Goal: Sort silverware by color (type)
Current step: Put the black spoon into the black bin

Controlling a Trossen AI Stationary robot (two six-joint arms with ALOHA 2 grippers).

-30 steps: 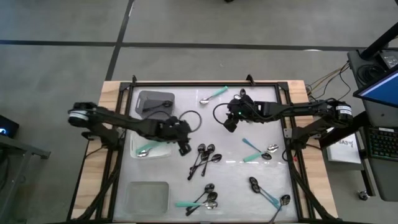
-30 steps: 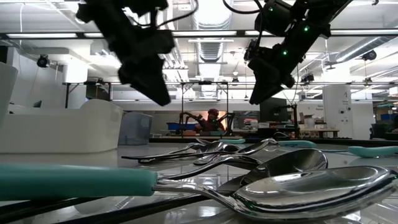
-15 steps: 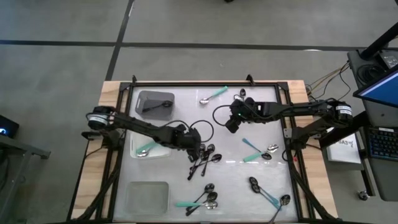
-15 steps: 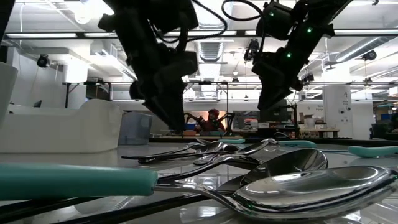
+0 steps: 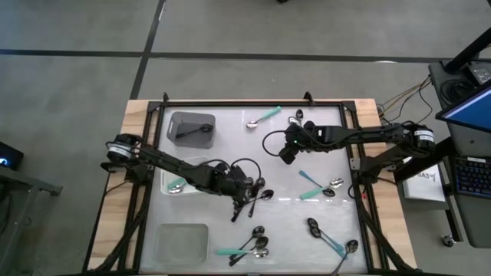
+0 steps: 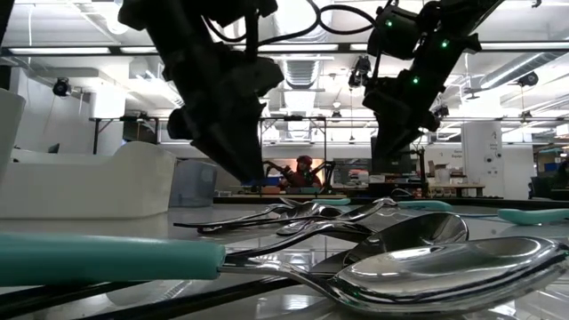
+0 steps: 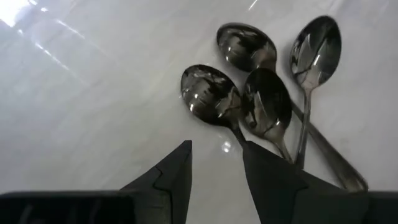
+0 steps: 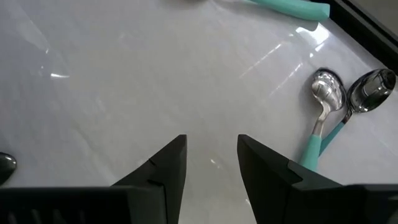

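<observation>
Several all-black spoons (image 5: 252,193) lie in a cluster mid-table, bowls together (image 7: 249,81). My left gripper (image 5: 245,185) hovers just above them, open, its right fingertip over one spoon's neck; in the low view it hangs clear of the table (image 6: 238,169). My right gripper (image 5: 285,151) waits open above bare table farther right (image 8: 211,146), with a silver-bowled teal spoon (image 8: 322,109) and a black-bowled one (image 8: 372,87) ahead of it. A black spoon lies in the grey bin (image 5: 192,123). A teal-handled spoon lies in the white bin (image 5: 170,172).
A clear bin (image 5: 182,241) sits at the near left. Teal-handled spoons lie at the far edge (image 5: 265,116), right of centre (image 5: 313,184) and along the near edge (image 5: 247,249) (image 5: 331,239). A dark frame (image 5: 253,103) borders the table. Bare surface lies between the two grippers.
My left gripper has moved toward the table's right and slightly nearer, from beside the white bin to over the cluster of black spoons, and has come lower. The spoons have stayed in place.
</observation>
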